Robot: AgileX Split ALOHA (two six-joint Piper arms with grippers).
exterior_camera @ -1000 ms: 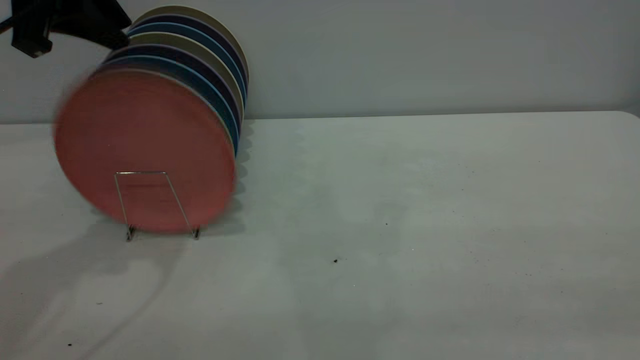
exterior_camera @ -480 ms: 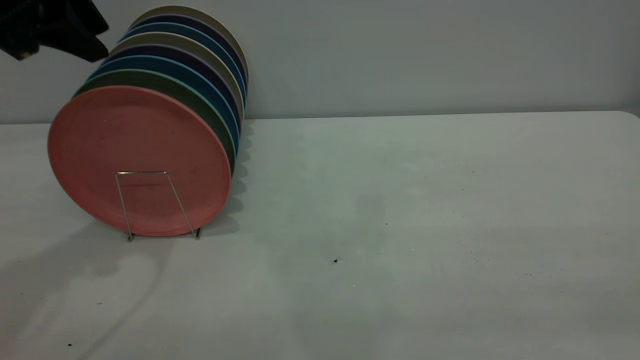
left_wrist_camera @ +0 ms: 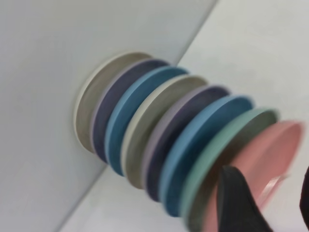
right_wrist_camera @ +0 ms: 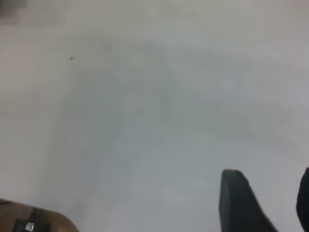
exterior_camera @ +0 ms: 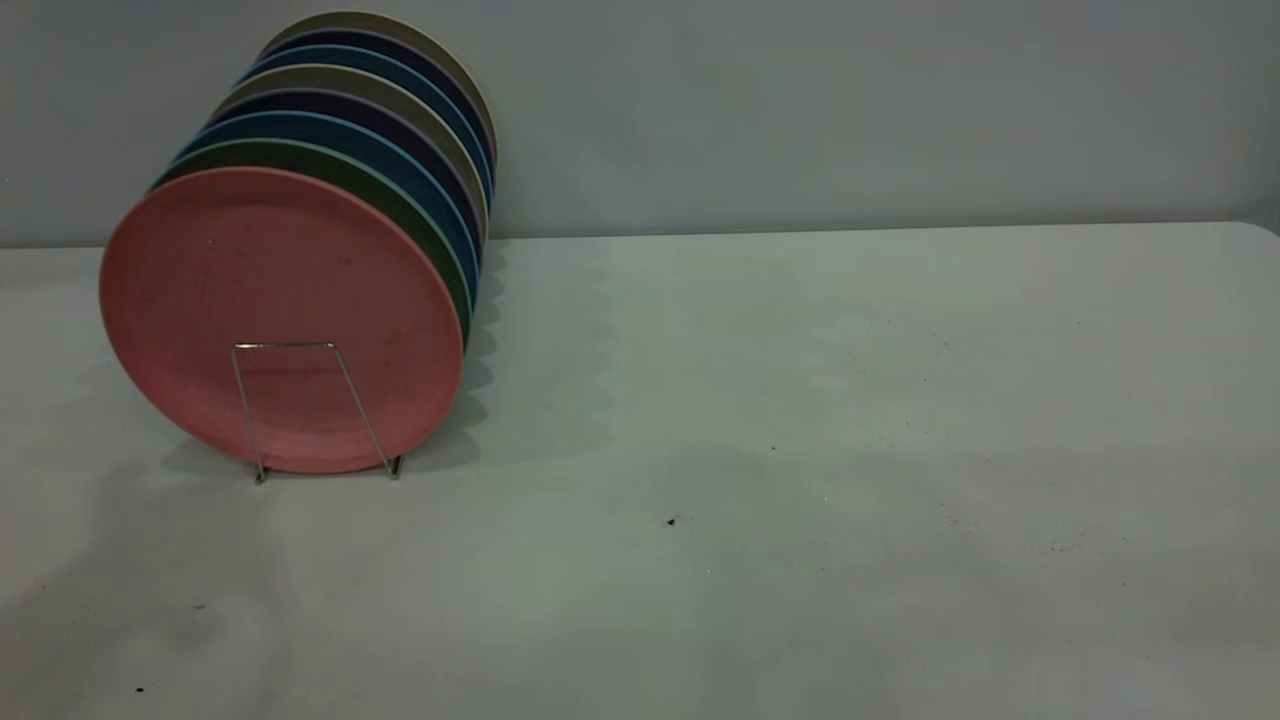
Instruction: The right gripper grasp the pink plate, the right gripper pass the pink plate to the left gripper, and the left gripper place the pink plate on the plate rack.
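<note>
The pink plate (exterior_camera: 280,320) stands on edge at the front of the plate rack (exterior_camera: 285,345), leaning behind the front wire loop, with nothing holding it. It also shows in the left wrist view (left_wrist_camera: 270,150), last in the row of plates. My left gripper (left_wrist_camera: 269,181) is open and empty, pulled back above the pink plate; it is out of the exterior view. My right gripper (right_wrist_camera: 269,176) is open and empty over bare table, also out of the exterior view.
Behind the pink plate, the rack holds a teal-green plate (exterior_camera: 300,155) and several blue, dark purple and beige plates (exterior_camera: 400,90), close to the back wall. The white table (exterior_camera: 800,450) stretches to the right.
The left gripper has let go of the pink plate and withdrawn up and left out of the exterior view. The plate has settled still in the rack.
</note>
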